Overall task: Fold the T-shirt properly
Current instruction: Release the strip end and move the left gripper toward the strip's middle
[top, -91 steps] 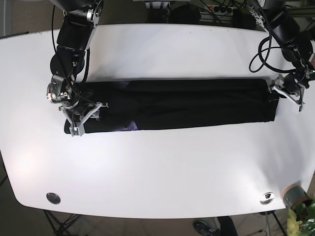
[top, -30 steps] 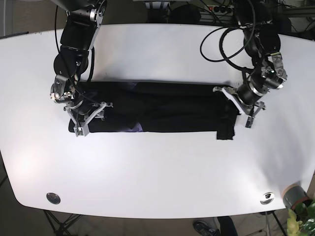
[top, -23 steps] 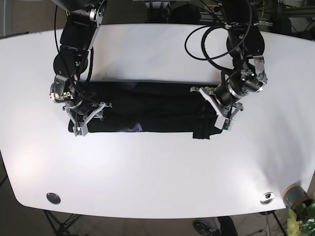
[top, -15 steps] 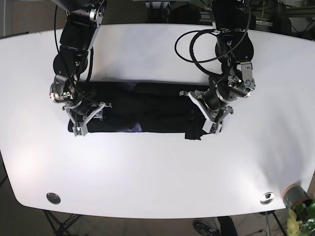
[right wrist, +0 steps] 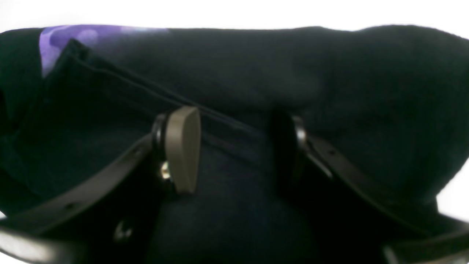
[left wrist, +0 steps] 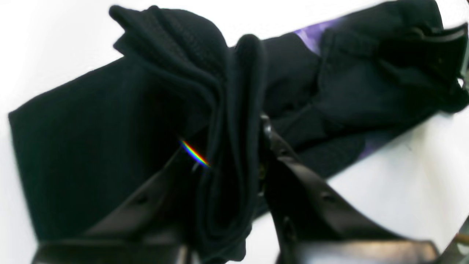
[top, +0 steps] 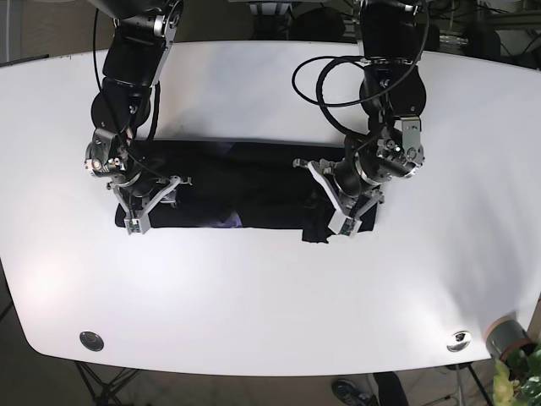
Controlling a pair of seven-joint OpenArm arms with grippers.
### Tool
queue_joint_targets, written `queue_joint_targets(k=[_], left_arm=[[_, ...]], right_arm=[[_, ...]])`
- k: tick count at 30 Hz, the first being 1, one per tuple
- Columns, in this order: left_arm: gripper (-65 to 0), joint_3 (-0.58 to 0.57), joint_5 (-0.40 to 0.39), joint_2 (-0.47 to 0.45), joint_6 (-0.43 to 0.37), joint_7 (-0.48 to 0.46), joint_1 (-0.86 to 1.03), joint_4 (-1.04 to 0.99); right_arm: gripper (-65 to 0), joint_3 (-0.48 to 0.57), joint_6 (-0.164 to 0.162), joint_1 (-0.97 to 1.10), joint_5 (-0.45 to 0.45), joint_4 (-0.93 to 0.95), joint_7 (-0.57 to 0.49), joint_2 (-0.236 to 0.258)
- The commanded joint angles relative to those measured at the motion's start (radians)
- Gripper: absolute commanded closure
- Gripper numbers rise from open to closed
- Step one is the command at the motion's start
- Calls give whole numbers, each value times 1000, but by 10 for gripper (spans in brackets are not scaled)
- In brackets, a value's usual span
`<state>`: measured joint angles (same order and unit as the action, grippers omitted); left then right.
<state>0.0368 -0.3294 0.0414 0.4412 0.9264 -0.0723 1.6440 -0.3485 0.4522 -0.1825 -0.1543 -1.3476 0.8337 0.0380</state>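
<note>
T-shirt point(top: 237, 190): black, lying as a long band across the middle of the white surface point(top: 270, 296); its end on the base view's right is doubled back over the band.
Purple patch point(top: 230, 220): shows at the band's lower edge, and again in both wrist views.
Left pincer point(left wrist: 234, 154): clenched on a thick bundle of stacked T-shirt layers, which stand up between its two black fingers point(left wrist: 293, 183); the rest of the cloth lies flat on the white beneath.
Left arm in base view: its pincer point(top: 342, 211) sits over the doubled-back end, right of the band's middle, with a small corner of cloth hanging at the lower edge just beside it.
Right pincer point(right wrist: 234, 146): released, jaws spread apart and resting on the cloth, a seam running between them; one tan pad point(right wrist: 182, 148) faces inward, the other finger is dark.
Right arm in base view: its pincer point(top: 144, 207) rests on the band's end on that view's left.
Bolts point(top: 91, 341): two round metal fittings near the surface's front corners.
</note>
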Motion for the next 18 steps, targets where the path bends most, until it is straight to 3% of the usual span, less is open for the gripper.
queue_joint_targets(k=[1,6,9,13,18], left_arm=[[-114,-18,-21,5,1,-23,-21,15],[-283,-28,-21,5,1,-23,-21,17],[-375,-102,-20,-1,1,-23,-22,19],[-394,-174,14,-21,1,-23,-47,49],[-397,-291,143,-22,1,-23,-65,109]], right_arm=[[-298,1,4,-22,-11,-20,-18,4],[-298,4,4,-24,-11,-20,-18,4],[-298,4,4,-24,-11,-20,-18,4],[-298,4,4,-25,-11,-20,-17,4],[-298,4,4,-27,-11,-20,-17,4]])
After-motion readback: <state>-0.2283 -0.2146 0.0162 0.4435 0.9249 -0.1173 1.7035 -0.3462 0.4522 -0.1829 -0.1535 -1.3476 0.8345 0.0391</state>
